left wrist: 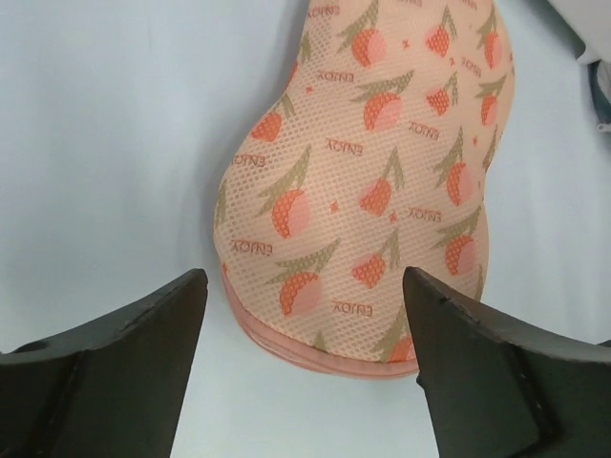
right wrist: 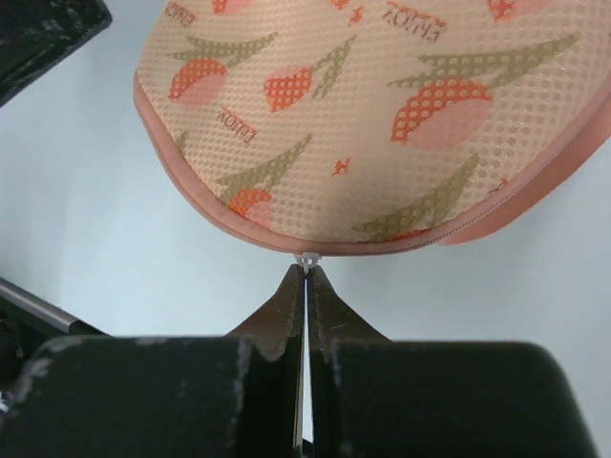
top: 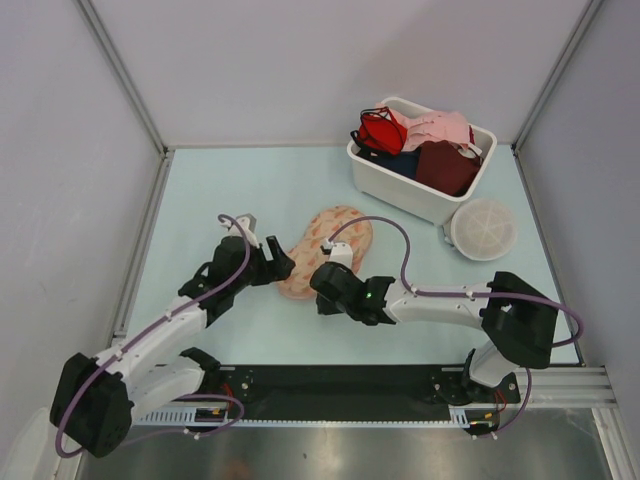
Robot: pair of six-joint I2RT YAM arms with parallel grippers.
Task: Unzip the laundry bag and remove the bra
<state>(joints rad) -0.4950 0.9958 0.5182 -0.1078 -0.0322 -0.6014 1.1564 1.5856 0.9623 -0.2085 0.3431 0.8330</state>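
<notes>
Your pale blue table (top: 215,185) carries a white bin (top: 395,190) of garments at the far right. The laundry bag (top: 325,248) lies flat mid-table, near end toward you, and its zip is partly open along the edge you can see. Your left gripper (top: 281,268) sits just beside the bag's left side, fingers spread wide and touching nothing. Your right gripper (right wrist: 305,274) is squeezed together at the near rim, pinching the tiny white zipper pull (right wrist: 306,258).
</notes>
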